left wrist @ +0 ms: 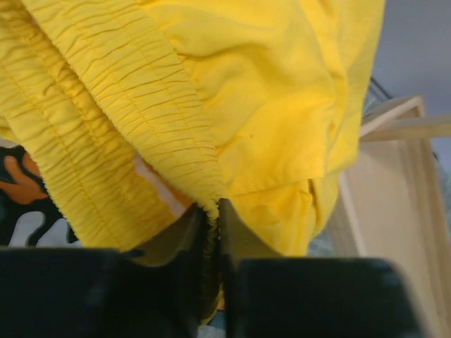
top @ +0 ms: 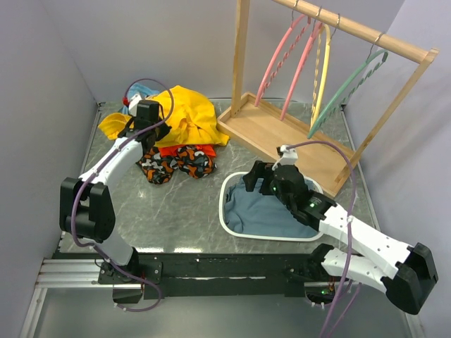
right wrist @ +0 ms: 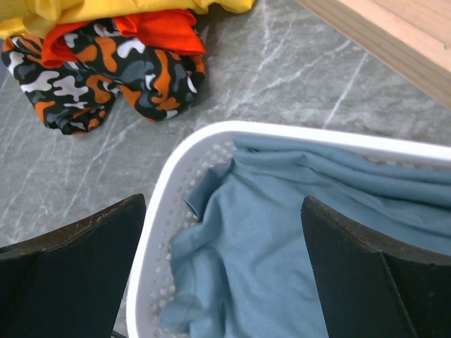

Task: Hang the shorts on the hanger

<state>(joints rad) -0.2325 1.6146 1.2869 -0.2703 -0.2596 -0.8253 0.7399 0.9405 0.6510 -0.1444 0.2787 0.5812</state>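
While the shorts (top: 189, 113) are clamped by the left end effector (left wrist: 215, 210) at the desk's (top: 187, 211) far-left corner, the hanger (top: 350, 86) is not yet loaded; the right end effector (right wrist: 224, 267) is held apart.

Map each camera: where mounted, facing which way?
Top external: above, behind the bases, looking down on the table; left arm, right arm visible.
Left wrist: behind the left gripper, which shows shut on the shorts ahead.
Right wrist: behind the right gripper, which shows open, looking down into the basket.
Shared: top and right wrist both see the basket and camouflage garment.
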